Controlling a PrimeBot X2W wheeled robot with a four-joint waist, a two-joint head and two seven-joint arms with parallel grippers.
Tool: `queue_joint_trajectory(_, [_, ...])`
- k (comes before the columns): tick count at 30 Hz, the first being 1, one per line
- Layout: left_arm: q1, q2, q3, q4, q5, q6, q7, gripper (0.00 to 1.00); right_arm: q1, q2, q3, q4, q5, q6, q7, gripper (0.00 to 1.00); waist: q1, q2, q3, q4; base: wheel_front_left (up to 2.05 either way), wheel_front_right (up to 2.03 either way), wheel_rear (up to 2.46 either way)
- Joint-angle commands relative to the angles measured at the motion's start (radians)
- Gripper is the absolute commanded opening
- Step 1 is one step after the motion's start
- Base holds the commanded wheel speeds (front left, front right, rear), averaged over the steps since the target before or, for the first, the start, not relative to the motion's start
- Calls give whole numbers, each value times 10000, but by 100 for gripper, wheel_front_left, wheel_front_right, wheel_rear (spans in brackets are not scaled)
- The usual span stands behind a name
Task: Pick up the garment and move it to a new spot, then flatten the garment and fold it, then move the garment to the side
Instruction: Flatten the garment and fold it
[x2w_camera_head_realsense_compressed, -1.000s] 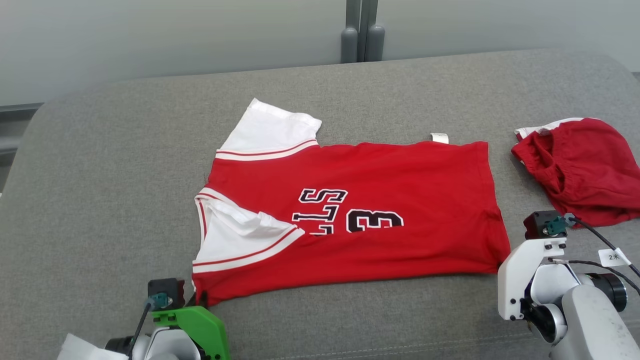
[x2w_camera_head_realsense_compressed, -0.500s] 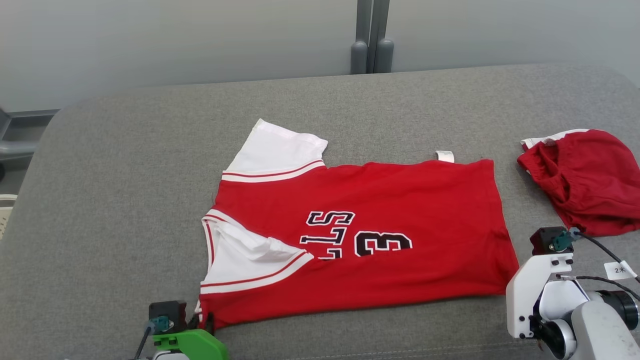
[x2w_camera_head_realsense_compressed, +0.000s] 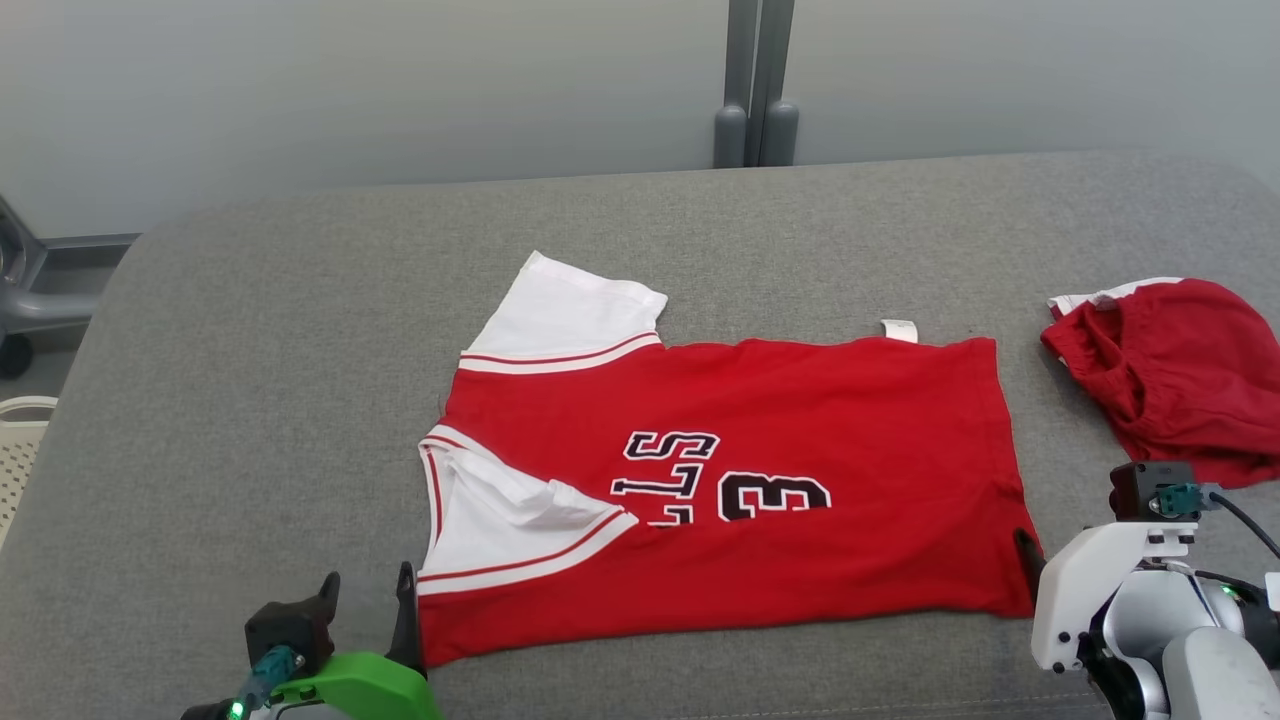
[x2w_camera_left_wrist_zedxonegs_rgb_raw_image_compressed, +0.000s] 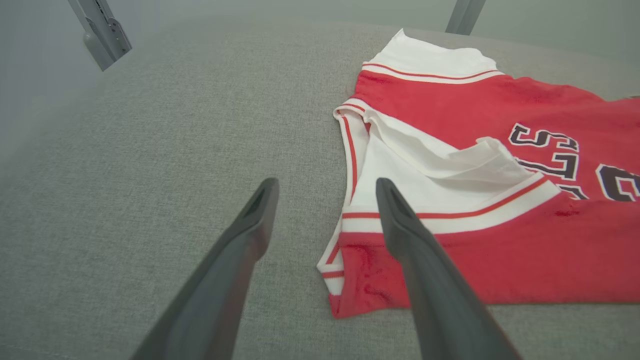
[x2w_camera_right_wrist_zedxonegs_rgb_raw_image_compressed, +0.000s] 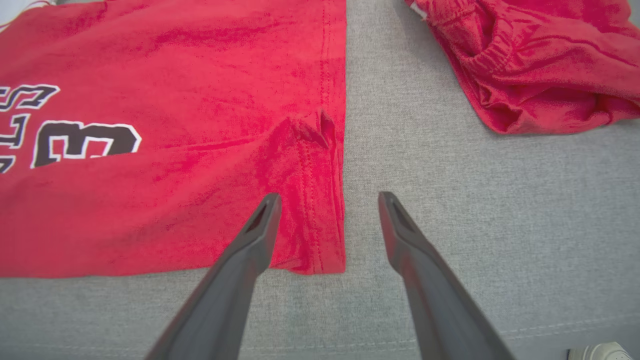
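A red jersey (x2w_camera_head_realsense_compressed: 770, 500) with white sleeves and a black "3" lies spread flat on the grey padded surface (x2w_camera_head_realsense_compressed: 250, 350). Its near white sleeve (x2w_camera_left_wrist_zedxonegs_rgb_raw_image_compressed: 425, 180) is folded in over the chest. My left gripper (x2w_camera_left_wrist_zedxonegs_rgb_raw_image_compressed: 325, 187) stands open at the jersey's near left corner, one finger over the red hem, the other over bare grey cloth. My right gripper (x2w_camera_right_wrist_zedxonegs_rgb_raw_image_compressed: 327, 200) is open too, straddling the jersey's bottom hem at its near right corner (x2w_camera_right_wrist_zedxonegs_rgb_raw_image_compressed: 320, 250). In the head view the left gripper (x2w_camera_head_realsense_compressed: 367, 595) shows at the lower left and a right fingertip (x2w_camera_head_realsense_compressed: 1022, 545) at the hem.
Crumpled red shorts (x2w_camera_head_realsense_compressed: 1175, 375) lie at the right edge, close to my right wrist. Two grey posts (x2w_camera_head_realsense_compressed: 755, 90) rise behind the surface against a pale wall. A white basket (x2w_camera_head_realsense_compressed: 20, 450) sits off the left edge.
The head camera has moved, so the whole scene sits lower and further right. Both grippers' fingers now show, open at the near corners. The jersey lies as before.
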Motion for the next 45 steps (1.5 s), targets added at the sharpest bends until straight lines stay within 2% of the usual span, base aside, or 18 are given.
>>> queue_joint_trajectory(1, [165, 97, 117, -149, 67, 47, -297, 100, 150, 82, -43, -195, -110, -16, -375, 100, 0, 0, -111, 105, 0, 0, 0])
queue_joint_trajectory(3, [239, 167, 327, -556, 170, 10, -779, 100, 251, 232, -21, -531, -31, -14, -1321, 100, 0, 0, -222, 188, 0, 0, 0])
queue_joint_trajectory(4, [239, 167, 327, -556, 170, 10, -779, 100, 251, 232, -21, -531, -31, -14, -1321, 100, 0, 0, -222, 188, 0, 0, 0])
queue_joint_trajectory(9, [361, 184, 784, -1421, 515, -45, -1133, 100, 331, 409, 68, -930, 3, -10, -2975, 100, 0, 0, -423, 342, 0, 0, 0])
queue_joint_trajectory(15, [854, -210, 1948, -2632, 850, -131, -1171, 100, 414, 466, 128, -1043, 128, -11, -4422, 100, 0, 0, -693, 503, 0, 0, 0])
queue_joint_trajectory(19, [1175, -486, 2573, -3046, 1015, -560, -1173, 100, 544, 464, 436, -1030, 384, -11, -5049, 100, 0, 0, -850, 577, 0, 0, 0])
queue_joint_trajectory(24, [1529, -401, 2664, -3132, 1532, -1523, -1164, 100, 801, 461, 1033, -1032, 427, -11, -5597, 100, 0, 0, -977, 597, 0, 0, 0])
queue_joint_trajectory(29, [1721, -330, 2499, -2728, 1916, -2072, -1165, 100, 1199, 457, 1406, -961, 84, -11, -5970, 100, 0, 0, -1051, 583, 0, 0, 0])
queue_joint_trajectory(34, [1920, -295, 2409, -2361, 2135, -2230, -1166, 100, 1470, 458, 1584, -884, -317, -11, -6167, 100, 0, 0, -1071, 520, 0, 0, 0])
queue_joint_trajectory(45, [1790, -396, 2356, -2252, 2309, -2255, -1166, 100, 1426, 462, 1525, -966, -217, -11, -6026, 100, 0, 0, -965, 483, 0, 0, 0])
